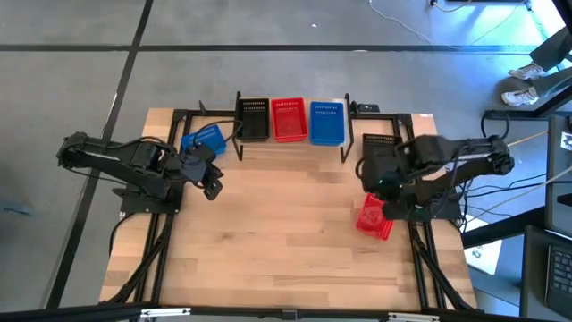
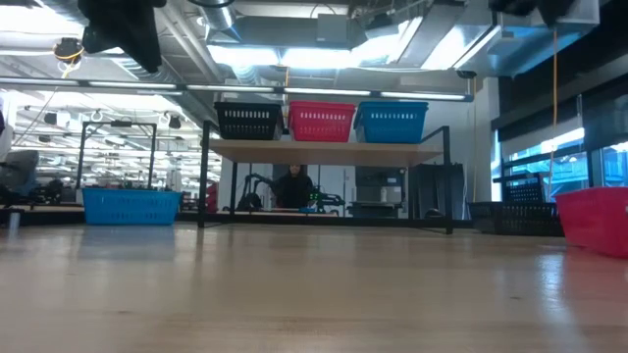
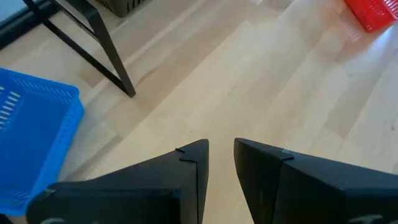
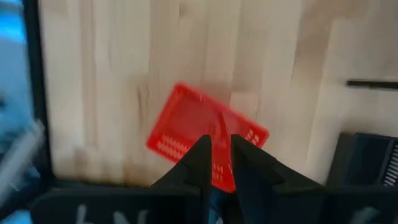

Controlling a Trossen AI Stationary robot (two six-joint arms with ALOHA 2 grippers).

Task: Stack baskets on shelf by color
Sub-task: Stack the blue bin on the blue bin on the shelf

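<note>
The shelf (image 1: 290,143) stands at the table's far edge with a black basket (image 1: 253,119), a red basket (image 1: 288,119) and a blue basket (image 1: 326,122) side by side on its plank. A second blue basket (image 1: 204,139) rests on the table left of the shelf. A second red basket (image 1: 374,217) rests on the table at the right, and shows from above in the right wrist view (image 4: 186,134). My left gripper (image 1: 213,186) hangs open and empty in the air near the blue basket (image 3: 31,143). My right gripper (image 4: 221,146) is part open and empty above the red basket.
A second black basket (image 1: 380,146) sits on the table right of the shelf, partly under my right arm. The shelf's black legs (image 3: 115,59) stand close to my left gripper. Bare wooden tabletop (image 1: 286,233) lies between the arms and toward the near edge.
</note>
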